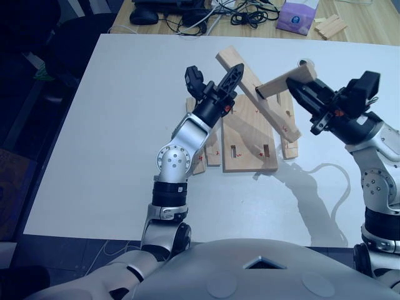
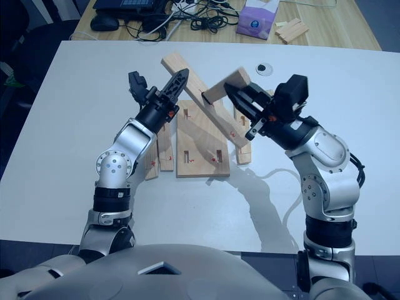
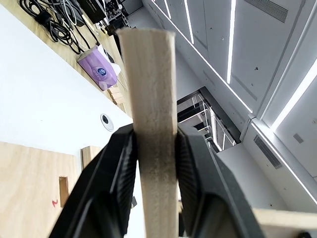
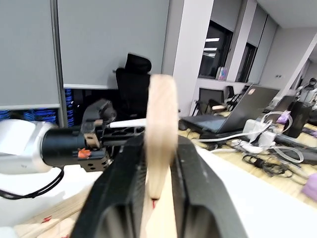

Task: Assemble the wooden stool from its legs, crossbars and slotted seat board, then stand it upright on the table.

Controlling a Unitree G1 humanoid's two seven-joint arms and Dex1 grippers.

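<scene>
The left arm (image 1: 181,140) is made of silver-grey metal shells, with a round capped elbow housing (image 1: 172,159) and a black band (image 1: 167,195) nearer the shoulder. The left gripper (image 1: 233,74) is matte black with long notched fingers, and a black camera block (image 1: 195,80) sits to their left. The right arm (image 2: 325,150) has the same rounded silver housings, a black ring (image 2: 324,230) and a thin black cable (image 2: 357,167) on its right side. The right gripper (image 2: 234,94) is black, with small orange marks (image 2: 270,119) at the wrist.
</scene>
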